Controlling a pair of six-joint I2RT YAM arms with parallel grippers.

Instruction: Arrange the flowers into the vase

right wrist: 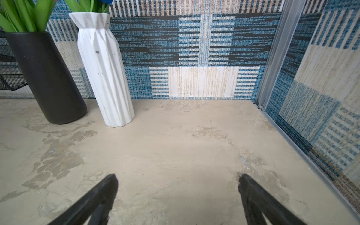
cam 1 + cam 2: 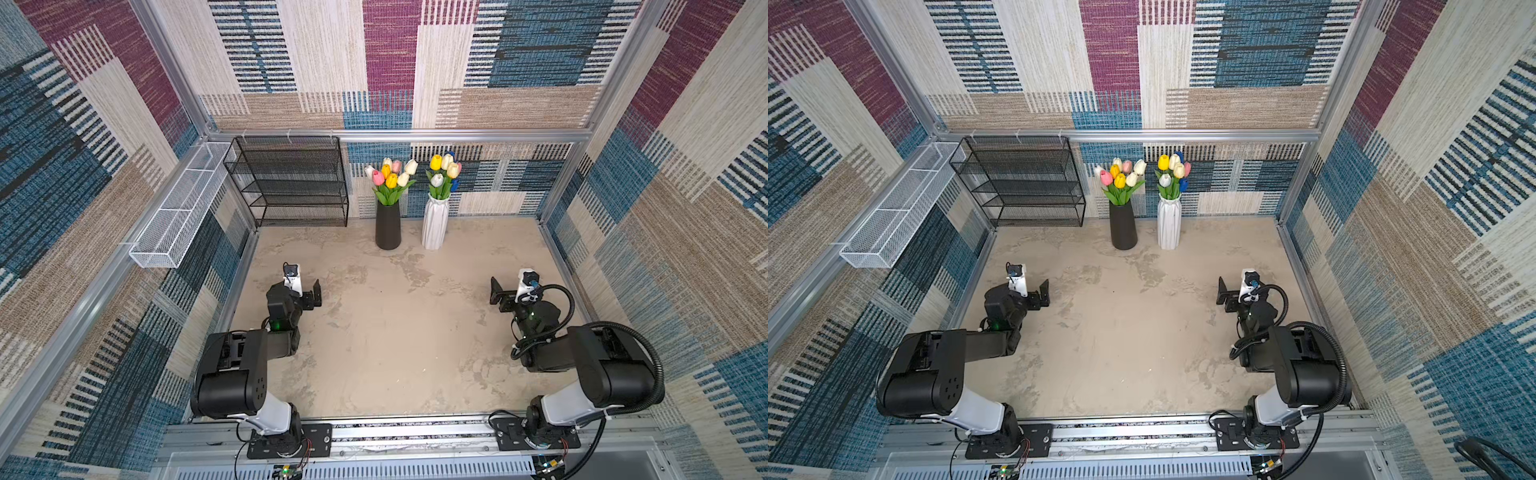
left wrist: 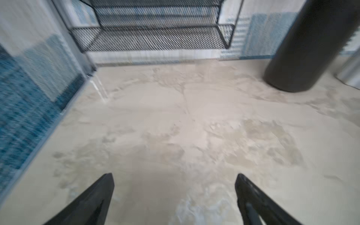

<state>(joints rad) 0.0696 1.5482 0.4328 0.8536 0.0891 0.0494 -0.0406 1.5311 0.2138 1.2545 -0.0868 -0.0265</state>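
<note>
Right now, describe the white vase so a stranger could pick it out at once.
At the far edge of the table, right of the black mesh shelf, two vases stand side by side. The white vase is the right-hand one. Unlike the smooth black vase beside it, it is ribbed, narrow-necked and holds blue tulips.

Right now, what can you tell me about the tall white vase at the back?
The tall white ridged vase looks like ceramic with faint grey marbling. Folded vertical ridges run up its body to a narrower neck and an angular flared rim. It stands upright on the beige mottled tabletop by the back wall, right of the black tapered vase, a gap between them. It holds yellow, cream, white and blue tulips with green leaves. Nothing else touches it.
</note>
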